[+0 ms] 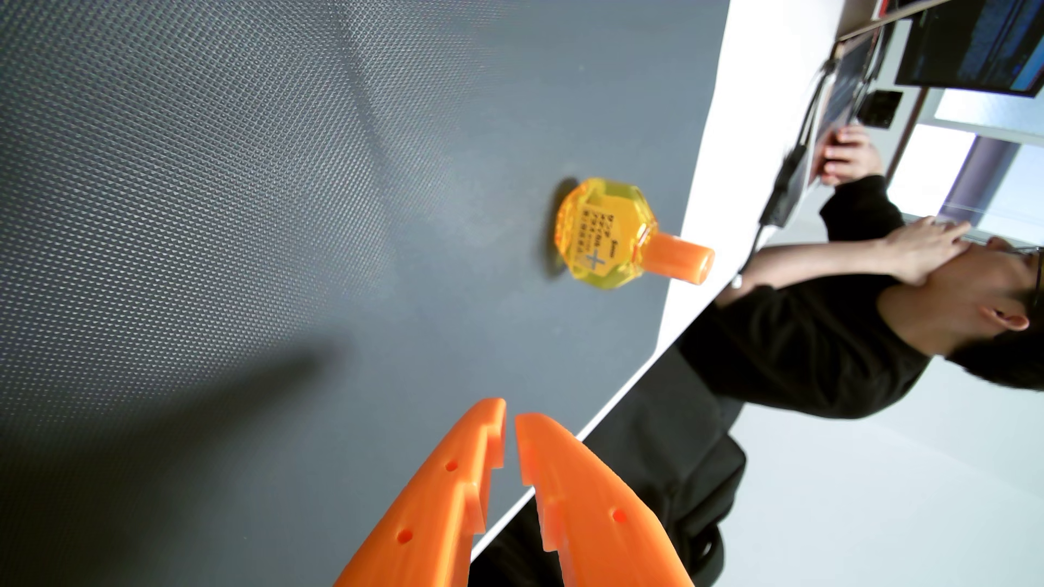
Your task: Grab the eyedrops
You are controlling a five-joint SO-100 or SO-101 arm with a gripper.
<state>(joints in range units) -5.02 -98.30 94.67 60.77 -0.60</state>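
Observation:
The eyedrops (607, 234) are a small faceted yellow bottle with an orange cap, standing on the dark textured mat (226, 226) near its edge; this wrist view lies on its side, so the cap points right. My orange gripper (510, 416) comes in from the bottom edge, well short of the bottle. Its toothed fingers (446, 496) are nearly together, with only a thin gap at the tips and nothing held between them.
A white table strip (734, 113) borders the mat beyond the bottle. A person in a black top (819, 338) sits past the table edge, beside a monitor (971, 45) and cables. Open mat lies between my fingers and the bottle.

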